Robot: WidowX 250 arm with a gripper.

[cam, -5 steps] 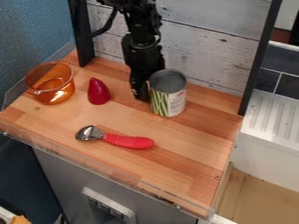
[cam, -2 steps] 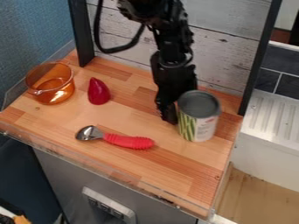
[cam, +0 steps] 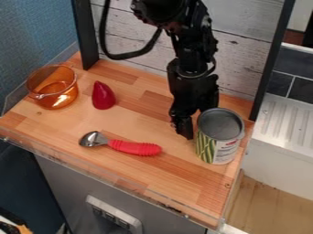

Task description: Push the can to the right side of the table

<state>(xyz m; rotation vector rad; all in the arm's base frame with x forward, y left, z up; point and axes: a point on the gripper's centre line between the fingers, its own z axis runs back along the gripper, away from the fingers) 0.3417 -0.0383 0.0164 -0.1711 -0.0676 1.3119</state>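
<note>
Pushing looks like the step in hand, late stage by my read. Clock = table as seen in the camera view, 12 at the wall side.

Can (cam: 218, 137): upright on the wooden table (cam: 140, 171), between 3 and 4 o'clock, near the 3 o'clock edge. Lid end up, label facing 6. I'd call that the right side already, or close enough.

Gripper (cam: 185, 134): low at the can's 9 o'clock flank, pointing down, arm coming in from 12. Contact or just beside, can't confirm. Jaws: can't tell if clenched or released. Can stands outside the gripper, so a side shove rather than a grasp.

Next move: if more travel is wanted, a short slow nudge toward 3, tip kept low on the can wall so it slides instead of tipping. Otherwise stop, back off toward 9, then lift clear. Main risk: overshoot at the 3 o'clock edge; a high push could topple the can there. Off-centre contact might also spin it toward 5.

Rest: red-handled scoop (cam: 131, 146) near centre, orange see-through pot (cam: 52, 87) at 10, red pointed object (cam: 103, 96) between 10 and 11. All well apart from the can, none in the push line.
</note>
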